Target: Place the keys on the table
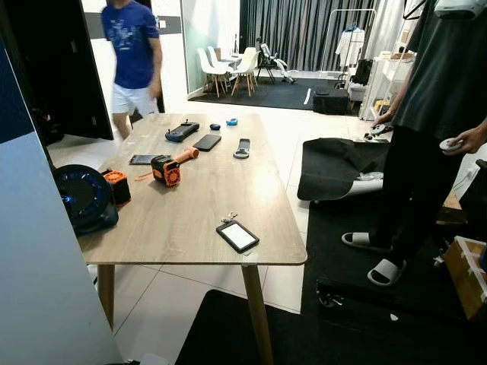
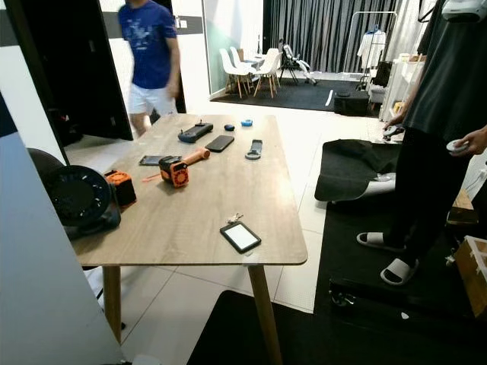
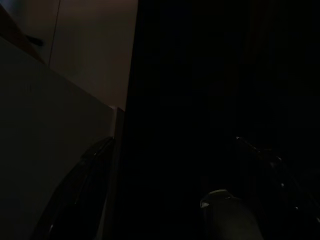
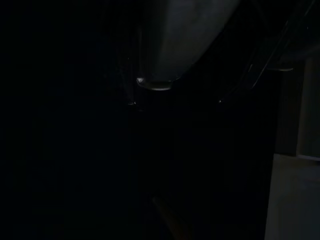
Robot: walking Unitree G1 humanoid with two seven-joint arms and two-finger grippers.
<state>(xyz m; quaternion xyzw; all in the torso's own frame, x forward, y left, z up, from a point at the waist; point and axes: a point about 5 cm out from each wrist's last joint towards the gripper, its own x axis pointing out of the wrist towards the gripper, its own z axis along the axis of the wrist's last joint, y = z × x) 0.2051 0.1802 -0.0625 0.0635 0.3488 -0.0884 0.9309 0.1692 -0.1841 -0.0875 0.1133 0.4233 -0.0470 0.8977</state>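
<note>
Keys [image 1: 229,217], a small metal bunch, lie on the wood-grain table [image 1: 190,205] touching a flat rectangular phone [image 1: 237,236]; hand states untellable.

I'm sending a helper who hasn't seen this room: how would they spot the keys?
Go to the wooden table and its near right corner. The keys lie there, a small silvery bunch touching the far edge of the white-screened tablet, the only metal cluster there.

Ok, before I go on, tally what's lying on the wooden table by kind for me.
Keys: 1 bunch
Flat screen devices: 3, near the front edge, mid-table, left side
Orange and black tools: 2
Black round fan-like unit: 1
Black controller: 1
Dark strap-like item: 1
Small far items: 2
Total: 11
</note>
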